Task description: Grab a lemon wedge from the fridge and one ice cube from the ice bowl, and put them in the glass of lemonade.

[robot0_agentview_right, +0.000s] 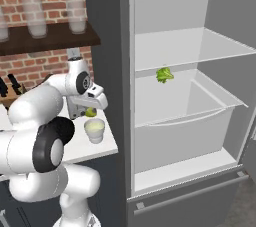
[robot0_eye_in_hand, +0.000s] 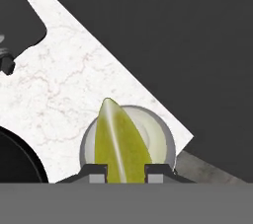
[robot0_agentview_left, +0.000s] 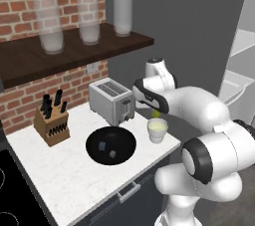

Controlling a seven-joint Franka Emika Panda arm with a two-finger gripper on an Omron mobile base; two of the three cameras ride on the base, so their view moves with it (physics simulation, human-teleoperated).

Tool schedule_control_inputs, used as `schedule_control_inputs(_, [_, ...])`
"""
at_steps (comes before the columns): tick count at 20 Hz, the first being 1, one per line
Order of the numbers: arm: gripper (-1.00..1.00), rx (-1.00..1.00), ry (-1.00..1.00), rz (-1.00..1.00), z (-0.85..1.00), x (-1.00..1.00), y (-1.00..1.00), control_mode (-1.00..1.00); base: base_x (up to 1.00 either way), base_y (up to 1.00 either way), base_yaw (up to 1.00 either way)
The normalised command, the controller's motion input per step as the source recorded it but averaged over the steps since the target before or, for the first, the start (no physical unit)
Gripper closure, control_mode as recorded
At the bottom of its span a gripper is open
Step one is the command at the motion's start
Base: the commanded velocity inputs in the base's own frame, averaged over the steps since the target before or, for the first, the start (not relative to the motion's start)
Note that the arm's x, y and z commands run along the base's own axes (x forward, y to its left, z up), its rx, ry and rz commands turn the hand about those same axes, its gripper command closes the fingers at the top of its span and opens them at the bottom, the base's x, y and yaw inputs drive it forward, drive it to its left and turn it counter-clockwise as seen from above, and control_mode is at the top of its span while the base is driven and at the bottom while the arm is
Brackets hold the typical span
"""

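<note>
My gripper (robot0_agentview_left: 158, 114) hangs just above the glass of lemonade (robot0_agentview_left: 157, 130), shut on the yellow-green lemon wedge (robot0_eye_in_hand: 120, 144). In the hand view the wedge stands between the two fingertips (robot0_eye_in_hand: 97, 174) with the glass of lemonade (robot0_eye_in_hand: 160, 141) right beneath it. In the right base view the gripper (robot0_agentview_right: 90, 112) holds the wedge over the cup (robot0_agentview_right: 94, 130) at the counter's corner. The black ice bowl (robot0_agentview_left: 110, 145) with two ice cubes (robot0_agentview_left: 113, 154) lies left of the glass. The fridge (robot0_agentview_right: 187, 96) stands open to the right.
A toaster (robot0_agentview_left: 112, 100) stands behind the bowl, a knife block (robot0_agentview_left: 51, 122) further left. Tall clear glasses (robot0_agentview_left: 122, 12) line the shelf above. A leafy green vegetable (robot0_agentview_right: 164, 74) lies on a fridge shelf. The counter edge (robot0_agentview_left: 149, 163) runs close by the glass.
</note>
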Motion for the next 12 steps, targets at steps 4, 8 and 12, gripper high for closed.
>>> schedule_control_inputs(4, [1.00, 0.00, -0.02, 0.00, -0.12, 0.16, 0.00, -1.00, 0.00, 0.00, 0.00])
schedule_control_inputs(8, [1.00, 0.05, -0.08, 0.00, -0.17, -0.03, 0.00, -1.00, 0.00, 0.00, 0.00])
schedule_control_inputs(12, [1.00, 0.06, -0.08, 0.00, 0.00, -0.26, 0.00, -1.00, 0.00, 0.00, 0.00])
